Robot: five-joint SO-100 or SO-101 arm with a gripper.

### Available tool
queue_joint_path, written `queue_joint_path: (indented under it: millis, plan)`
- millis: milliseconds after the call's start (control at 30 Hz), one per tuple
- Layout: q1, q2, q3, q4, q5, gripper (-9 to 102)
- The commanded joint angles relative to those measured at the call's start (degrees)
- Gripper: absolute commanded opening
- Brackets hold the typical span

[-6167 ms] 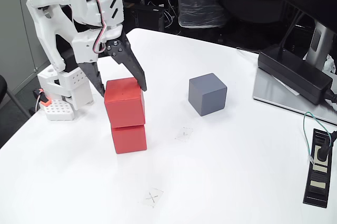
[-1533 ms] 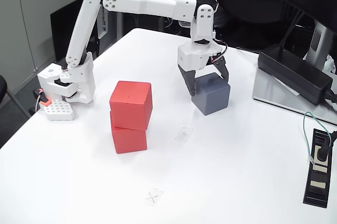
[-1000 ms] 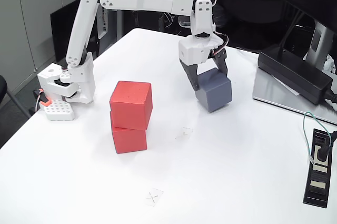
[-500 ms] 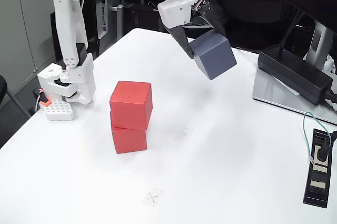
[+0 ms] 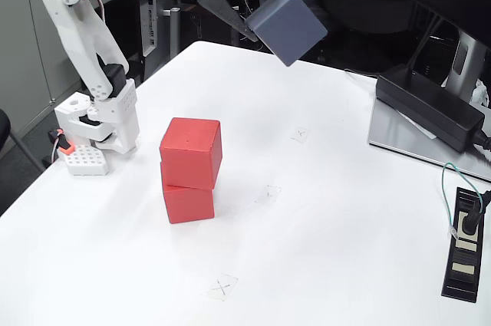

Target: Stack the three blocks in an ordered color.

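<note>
We have the grey block [image 5: 287, 27] pinched in our hand [image 5: 257, 19] near the top centre of the frame, lifted high above the white table [image 5: 330, 234]. One dark finger [image 5: 226, 15] lies along the block's left face; the other is hidden behind it. The block hangs tilted, one corner pointing down, probably because the arm is folded up and back, which angles the wrist.

The two red blocks sit left of centre. The upper red block [image 5: 191, 153] rests on the lower red block [image 5: 186, 202], turned slightly and overhanging it a little toward the right. That uneven seating matters: the top face is a full-sized landing place, but sits a little off square over the lower block.

We judge the height is there to clear the red pair before coming over it. What remains is to carry the grey block left and toward the front of the frame, level it, and set it squarely on the upper red block. A tilted release could push the stack over.

Small cross marks [image 5: 222, 288] show on the table.
</note>
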Motion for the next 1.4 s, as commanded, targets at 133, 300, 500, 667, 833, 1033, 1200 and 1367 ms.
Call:
queue_joint_path:
  millis: [133,300,500,667,833,1033,1200,1367]
  plan:
    - [-0.09,12.92,12.04,-0.09,-0.35,12]
    - [-0.09,20.74,18.54,0.00,-5.10,12]
    - [0.09,28.39,24.08,0.00,-16.79,12]
    - [4.75,36.04,27.51,-0.26,-28.65,12]
    - [13.80,41.13,30.23,-0.53,-43.86,12]
    - [22.24,47.72,32.70,-0.62,-58.36,12]
    - [23.99,54.23,35.86,-2.55,-63.81,12]
    - [24.08,59.24,42.54,-11.60,-64.42,12]
